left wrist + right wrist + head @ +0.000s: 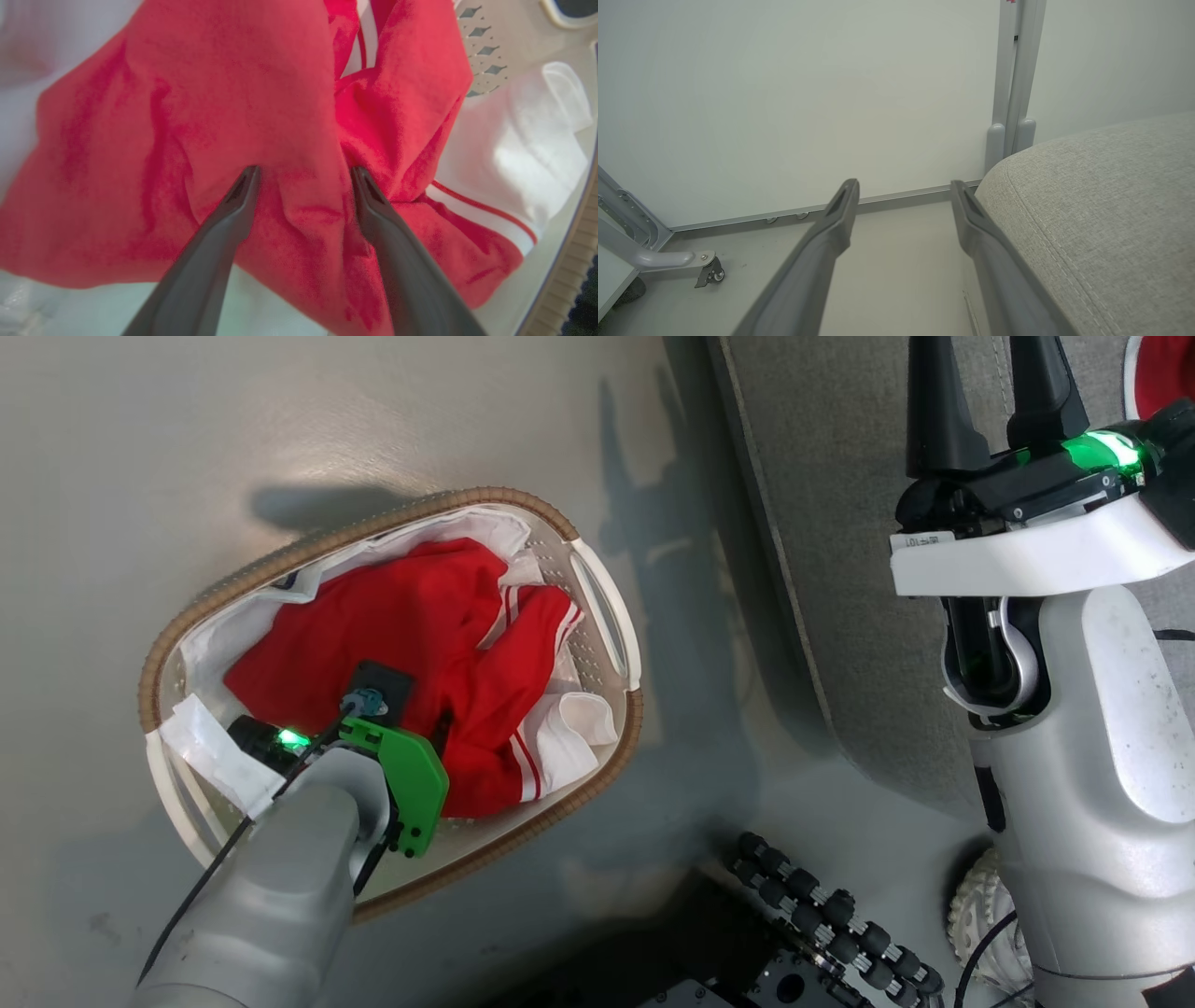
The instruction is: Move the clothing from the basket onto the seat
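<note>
Jaws on both arms stand spread wide, and neither pair holds anything.

In the head view the left jaws are down inside the basket [602,607], hidden under their own wrist and its green bracket [411,784]. The clothing [420,607] lies heaped directly under and ahead of them, on the white liner [579,728]. The right jaws point up the picture, two dark fingers [938,420] parted with nothing between them, above the grey seat [840,569]. Just past the right jaws, at the corner, a red piece [1162,369] with a white edge lies on the seat. It looks like one garment already moved, though too little shows to be sure. A small white label [920,541] on the right wrist carries dark characters too blurred to read.

In the left wrist view both fingers [224,233] press their tips into the clothing [187,116], with a thick red fold between them that is not yet pinched. White stripes [481,214] run off to the right of the jaws, and beyond those are the liner [537,149] and the slotted basket wall [486,56].

In the right wrist view the seat's [1111,210] stitched edge is just beside the right-hand finger, the floor [887,270] shows between the fingers, and a pale wall [784,93] is ahead. A tiny red mark [1011,1] on a post there cannot be read.

By these pictures the task is partway at most. The main heap is still in the basket, and closing on it, lifting it and carrying it over all remain to be done.
</note>
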### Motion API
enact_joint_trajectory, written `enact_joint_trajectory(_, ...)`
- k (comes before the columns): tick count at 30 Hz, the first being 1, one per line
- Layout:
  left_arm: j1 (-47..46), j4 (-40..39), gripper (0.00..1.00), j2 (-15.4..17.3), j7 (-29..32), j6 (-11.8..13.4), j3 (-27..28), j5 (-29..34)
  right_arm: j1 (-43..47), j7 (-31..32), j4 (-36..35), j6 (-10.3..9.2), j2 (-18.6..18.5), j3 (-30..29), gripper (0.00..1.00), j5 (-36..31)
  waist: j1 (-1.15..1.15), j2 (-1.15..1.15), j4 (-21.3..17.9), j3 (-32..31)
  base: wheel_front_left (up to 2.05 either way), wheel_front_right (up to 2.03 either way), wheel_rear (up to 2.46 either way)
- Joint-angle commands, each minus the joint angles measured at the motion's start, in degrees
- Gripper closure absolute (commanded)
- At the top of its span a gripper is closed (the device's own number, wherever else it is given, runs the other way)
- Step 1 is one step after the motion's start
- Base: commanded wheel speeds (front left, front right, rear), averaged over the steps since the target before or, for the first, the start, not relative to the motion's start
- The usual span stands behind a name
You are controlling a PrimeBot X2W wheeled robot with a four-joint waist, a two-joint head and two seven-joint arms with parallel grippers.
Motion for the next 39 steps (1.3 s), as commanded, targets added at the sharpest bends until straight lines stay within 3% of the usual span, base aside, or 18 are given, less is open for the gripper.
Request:
enact_joint_trajectory(1,-1.7,1.1,0.00,0.8,0.1,-0.1,-0.1,0.4,-0.3,0.0,-0.2,-0.05,0.1,0.0,0.00,0.0,-0.01,0.21,-2.0,2.3,0.00,0.00,0.00)
enact_joint_trajectory(5,-3.4,4.2,0.00,0.3,-0.2,0.5,-1.3,1.3,0.0,0.0,0.0,-0.06,0.1,0.3,0.00,0.2,-0.01,0.21,-2.1,2.3,0.00,0.00,0.00)
enact_joint_trajectory(6,-3.3,4.5,0.37,0.2,-0.4,0.5,-1.4,1.3,0.1,0.0,0.2,-0.06,0.1,0.3,0.00,0.9,-0.01,0.21,-2.1,2.0,0.00,0.00,0.00)
enact_joint_trajectory(7,-3.2,4.8,1.00,0.0,-0.6,0.4,-1.5,1.0,0.3,0.0,0.4,-0.06,0.1,0.3,0.00,1.1,-0.01,0.21,-2.1,1.7,0.00,0.00,0.00)
enact_joint_trajectory(15,-0.8,5.9,1.00,-1.6,-3.1,0.0,-1.8,-0.6,1.6,0.0,2.8,-0.06,0.0,0.1,0.00,0.1,-0.01,0.21,-0.5,-3.7,0.00,0.00,0.00)
enact_joint_trajectory(26,4.8,3.1,1.00,-4.2,-9.1,-0.2,-1.4,-4.0,7.9,0.0,8.4,-0.06,-0.1,0.7,0.00,-7.0,-0.01,0.21,6.0,-18.2,0.00,0.00,0.00)
enact_joint_trajectory(31,8.0,-2.6,1.00,-4.5,-9.6,-0.1,-1.3,-5.2,12.8,0.0,10.9,-0.06,-0.1,-0.9,0.00,-9.1,-0.01,0.21,10.2,-25.6,0.00,0.00,0.00)
enact_joint_trajectory(39,15.3,-16.7,1.00,-4.4,-9.5,0.7,3.4,-0.9,21.0,0.0,13.2,-0.06,-0.1,-4.0,0.00,-12.5,-0.01,0.21,16.9,-35.4,0.00,0.00,0.00)
